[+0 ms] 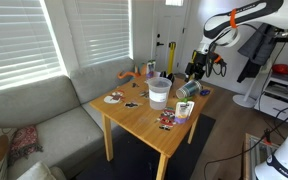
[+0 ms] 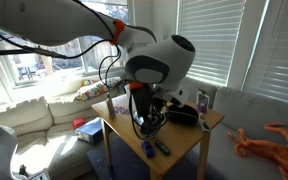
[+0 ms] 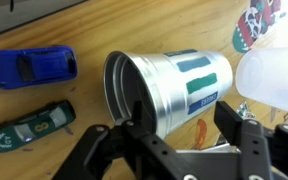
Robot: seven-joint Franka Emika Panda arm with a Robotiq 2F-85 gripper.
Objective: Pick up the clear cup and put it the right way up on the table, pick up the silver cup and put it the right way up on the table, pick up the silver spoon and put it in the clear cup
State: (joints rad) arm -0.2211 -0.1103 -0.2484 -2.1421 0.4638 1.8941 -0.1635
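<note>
Silver cup (image 3: pixel 174 85) lies sideways over the counter (image 3: pixel 84 25), straddled by the pincer (image 3: pixel 181 112) for righting, actual clamping cannot be told; clear cup (image 3: pixel 274 75) stands upright to the pincer's right.

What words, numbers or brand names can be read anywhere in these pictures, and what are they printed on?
Nothing can be quoted; no text is legible.
silver cup, striped label: faint print, too blurred to read.
green toy car: pale markings on its body, not legible.
colourful card at the top of the wrist view: only a pattern shows, no letters.
Both exterior views: everything is too small to read.
</note>
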